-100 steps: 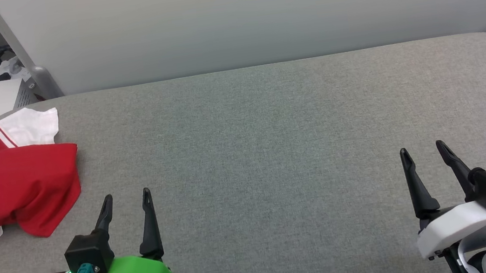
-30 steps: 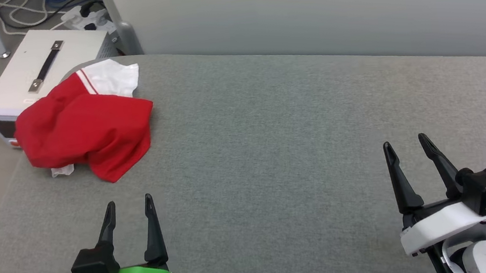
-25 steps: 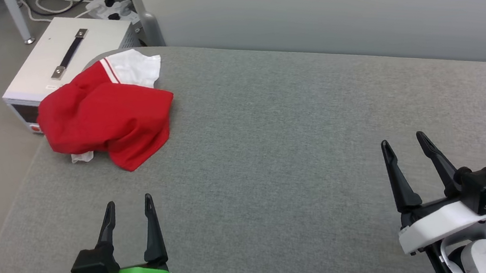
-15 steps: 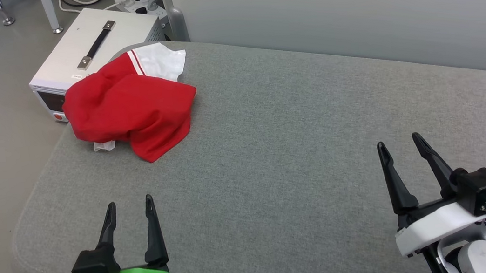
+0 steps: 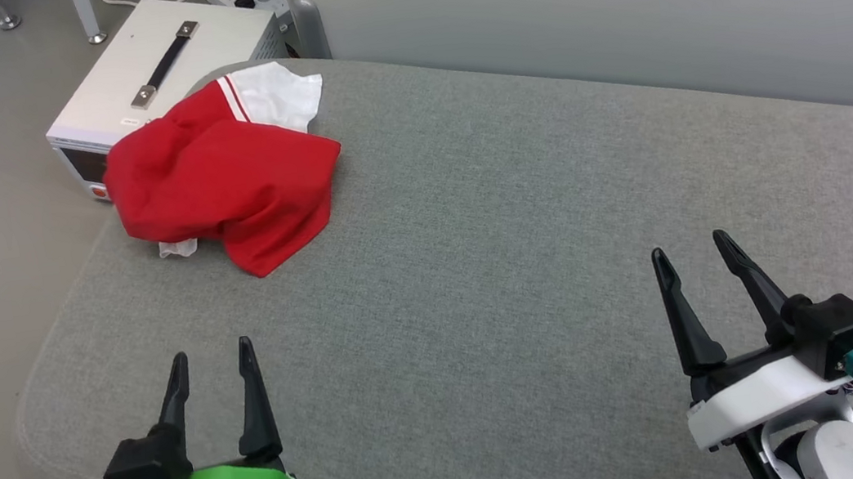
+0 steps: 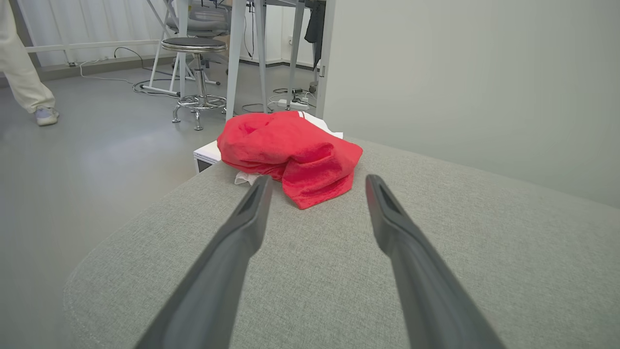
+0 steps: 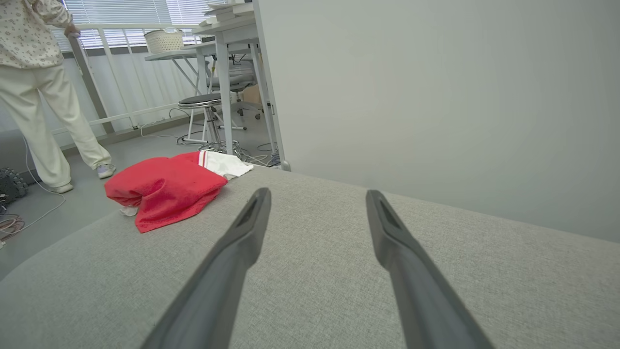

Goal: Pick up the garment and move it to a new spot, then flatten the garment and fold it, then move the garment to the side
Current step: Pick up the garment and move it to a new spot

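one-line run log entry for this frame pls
stage: pre-grasp | garment: bunched, far-left corner of grey surface | left gripper: open, empty | right gripper: open, empty

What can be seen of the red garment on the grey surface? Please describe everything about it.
The garment is a red T-shirt of soft, knit-looking cloth, with a short white sleeve and red-and-white striped trim at the shoulder. It lies crumpled and bunched, not flat, at the far left corner of the grey padded surface, close to its edge. A small white piece shows under its near edge. No lettering is visible. Nothing grips it.
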Motion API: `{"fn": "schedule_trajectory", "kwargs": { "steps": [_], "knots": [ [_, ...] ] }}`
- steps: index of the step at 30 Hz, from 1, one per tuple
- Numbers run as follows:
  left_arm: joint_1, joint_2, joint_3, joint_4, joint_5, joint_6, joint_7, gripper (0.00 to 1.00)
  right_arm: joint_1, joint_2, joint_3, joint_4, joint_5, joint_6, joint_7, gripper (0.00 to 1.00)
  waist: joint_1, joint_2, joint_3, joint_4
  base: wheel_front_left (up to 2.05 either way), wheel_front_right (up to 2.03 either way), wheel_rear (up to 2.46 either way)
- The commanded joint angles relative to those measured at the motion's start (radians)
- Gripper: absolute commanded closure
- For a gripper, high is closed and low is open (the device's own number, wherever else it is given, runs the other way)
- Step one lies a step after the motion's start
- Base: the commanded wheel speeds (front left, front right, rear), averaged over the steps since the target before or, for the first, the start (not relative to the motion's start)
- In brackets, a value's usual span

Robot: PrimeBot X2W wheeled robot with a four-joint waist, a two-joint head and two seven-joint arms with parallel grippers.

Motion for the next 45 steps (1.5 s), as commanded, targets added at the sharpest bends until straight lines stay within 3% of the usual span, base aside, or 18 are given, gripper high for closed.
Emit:
{"fn": "schedule_trajectory", "kwargs": {
  "steps": [1,7,11,15,20,27,33,42,43,44,45],
  "knots": [
    [-0.026,-0.004,0.007,-0.006,-0.012,0.005,-0.006,0.0,-0.014,-0.001,0.0,-0.012,-0.012,-0.001,-0.009,0.0,0.0,0.0,0.036,-0.014,0.0,0.0,0.0],
    [-0.152,0.002,0.061,0.04,-0.027,-0.043,-0.006,0.0,-0.049,-0.023,0.0,-0.059,-0.034,-0.001,-0.009,0.0,0.0,0.0,0.146,-0.041,0.0,0.0,0.0],
    [-0.291,0.044,0.089,0.149,-0.066,-0.074,0.013,0.0,-0.071,-0.064,0.003,-0.108,-0.03,-0.001,-0.009,0.0,0.0,0.0,0.234,-0.061,0.0,0.0,0.0],
    [-0.454,0.119,0.088,0.236,-0.109,-0.097,0.159,0.0,-0.092,-0.107,0.0,-0.162,-0.019,-0.001,-0.009,0.0,0.0,0.0,0.311,-0.081,0.0,0.0,0.0],
    [-0.642,0.221,0.082,0.317,-0.178,-0.112,0.416,0.0,-0.117,-0.151,-0.006,-0.231,-0.011,-0.001,-0.003,0.0,0.0,0.0,0.407,-0.11,0.0,0.0,0.0],
    [-0.817,0.328,0.066,0.423,-0.259,-0.118,0.717,0.0,-0.148,-0.176,-0.013,-0.303,0.002,-0.001,0.021,0.0,0.0,0.0,0.513,-0.142,0.0,0.0,0.0],
    [-0.912,0.376,0.077,0.513,-0.33,-0.12,0.863,0.0,-0.165,-0.191,-0.013,-0.335,0.007,-0.001,0.028,0.0,0.0,0.0,0.58,-0.167,0.0,0.0,0.0],
    [-0.987,0.403,0.064,0.64,-0.381,-0.121,0.986,0.0,-0.177,-0.205,-0.024,-0.357,0.006,-0.001,0.03,0.0,0.0,0.0,0.624,-0.184,0.0,0.0,0.0],
    [-0.989,0.399,0.062,0.655,-0.39,-0.121,1.003,0.05,-0.177,-0.206,-0.024,-0.357,0.006,-0.001,0.03,0.0,0.0,0.0,0.626,-0.184,0.0,0.0,0.0],
    [-0.989,0.395,0.06,0.664,-0.4,-0.121,1.013,0.8,-0.177,-0.206,-0.025,-0.356,0.005,-0.001,0.029,0.0,0.0,0.0,0.626,-0.184,0.0,0.0,0.0],
    [-0.99,0.393,0.061,0.671,-0.411,-0.121,1.016,1.0,-0.176,-0.206,-0.027,-0.355,0.005,-0.001,0.029,0.0,0.0,0.0,0.626,-0.183,0.0,0.0,0.0]
  ]
}}
